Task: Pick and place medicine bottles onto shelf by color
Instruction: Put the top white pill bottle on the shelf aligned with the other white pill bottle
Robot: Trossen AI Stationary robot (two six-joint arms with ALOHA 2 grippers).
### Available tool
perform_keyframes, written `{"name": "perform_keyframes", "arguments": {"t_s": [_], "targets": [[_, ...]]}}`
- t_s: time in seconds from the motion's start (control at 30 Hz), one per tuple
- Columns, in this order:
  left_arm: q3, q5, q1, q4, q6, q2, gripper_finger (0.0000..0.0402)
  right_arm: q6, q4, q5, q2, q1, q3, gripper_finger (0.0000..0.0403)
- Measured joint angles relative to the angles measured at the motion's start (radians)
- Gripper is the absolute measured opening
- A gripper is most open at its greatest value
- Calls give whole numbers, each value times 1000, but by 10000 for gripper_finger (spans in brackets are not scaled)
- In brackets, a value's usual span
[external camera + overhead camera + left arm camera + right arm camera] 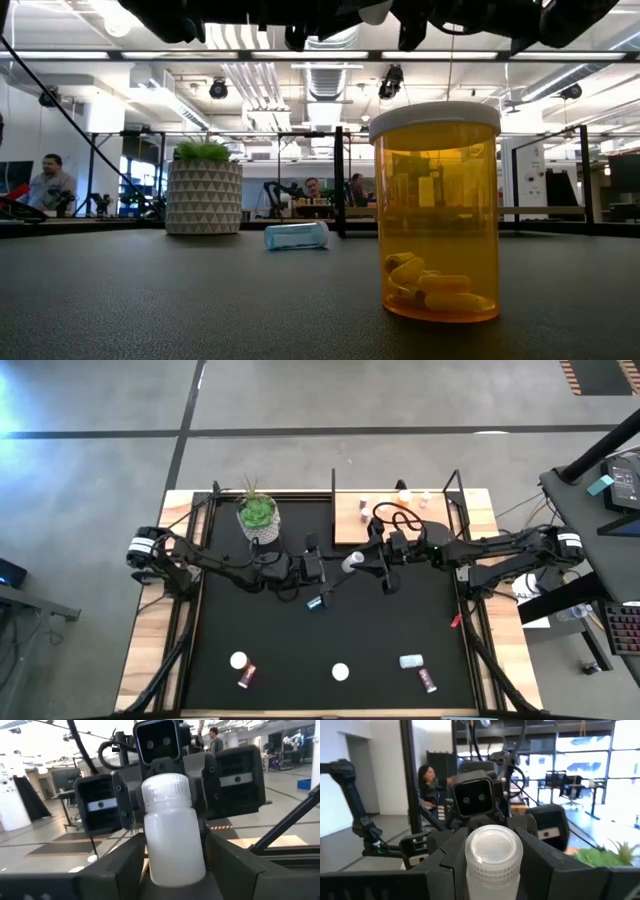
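A white medicine bottle (pixel 352 562) hangs level above the middle of the black mat, between my two grippers. My right gripper (pixel 493 870) is shut on its capped end. My left gripper (pixel 175 875) faces it from the table's left, its fingers apart on either side of the bottle's base end (pixel 175 865). A blue bottle (pixel 314 602) lies on its side on the mat below. The wooden shelf (pixel 352 520) stands at the far edge with a few small bottles (pixel 405 495) on it. My right gripper pinches the white bottle's capped end (pixel 470 865) between its two fingers. The fingers come level from the table's right and lie along the bottle, whose cap faces back at the wrist. The bottle is lifted clear of the mat, its base toward the left arm. My left gripper flanks the base end; I cannot tell whether its fingers touch it.
A white pot with a green plant (pixel 258 515) stands far left of the shelf. Near the front edge are an orange bottle (pixel 437 215), a white-capped one (pixel 238 660), two pink ones (pixel 246 677) (pixel 429 681) and a teal one (pixel 411 661).
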Motion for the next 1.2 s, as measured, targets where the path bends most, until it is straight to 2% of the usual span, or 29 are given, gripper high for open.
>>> {"name": "perform_keyframes", "arguments": {"t_s": [0.07, 0.13, 0.23, 0.3, 0.47, 0.6, 0.83, 1.03, 1.2], "targets": [[0, -40, 0, 0, -1, 0, 212, -8, -61, 30, -26, -7, 0, 125], [0, -124, -1, -22, -4, 0, 225, -29, -139, 100, -55, -14, 0, 126], [-1, -277, 0, -87, -6, 0, 238, -78, -280, 259, -100, -23, 0, 127], [-1, -344, 1, -138, -15, 0, 242, -101, -372, 379, -122, -30, 0, 127], [-4, -355, 0, -259, -132, 0, 244, -107, -493, 608, -126, -60, -42, 128], [-15, -356, 0, -293, -183, 0, 244, -48, -428, 660, -114, -124, -140, 129], [-17, -357, 0, -289, -192, 0, 244, 76, -138, 790, -52, -242, -313, 129], [-17, -356, 0, -286, -192, 0, 244, 127, 1, 820, 63, -276, -353, 129], [-17, -356, 0, -286, -193, 0, 245, 127, 23, 885, 161, -295, -332, 130]]}}
